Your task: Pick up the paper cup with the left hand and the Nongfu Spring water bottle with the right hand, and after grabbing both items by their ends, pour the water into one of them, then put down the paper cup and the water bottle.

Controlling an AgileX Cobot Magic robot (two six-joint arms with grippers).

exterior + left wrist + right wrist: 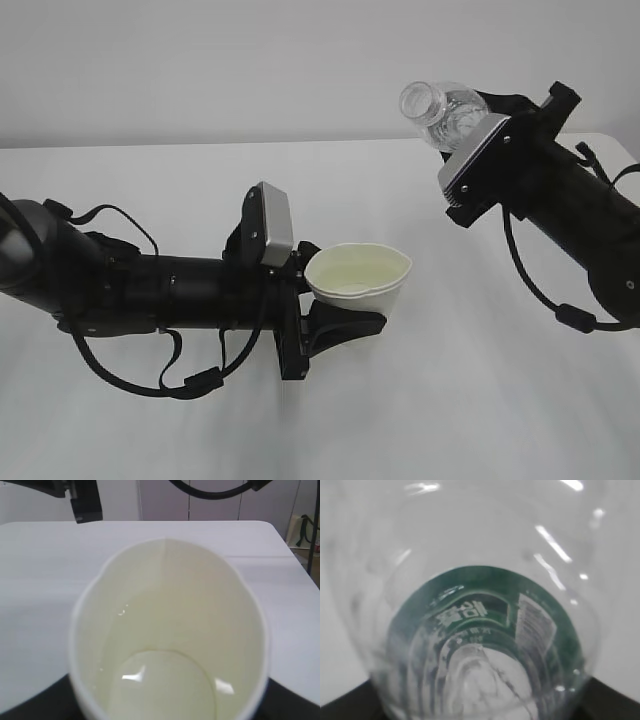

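The white paper cup [358,275] is held off the table, tilted slightly, with my left gripper [345,308] shut on its lower part. The left wrist view looks into the cup [170,605]; clear water [165,685] lies in its bottom, and dark fingers [20,707] show at the lower corners. Up at the right, the Nongfu Spring water bottle [445,110] hangs in the air, its open neck pointing up and left. My right gripper [478,122] is shut on its base end. The right wrist view shows the bottle [485,555] end-on with its green label [470,610].
A white table [150,420] lies under both arms, against a plain pale wall. In the left wrist view the table's far edge [260,522] ends near dark items [305,530] at the right. Part of the right arm [85,500] shows at the top.
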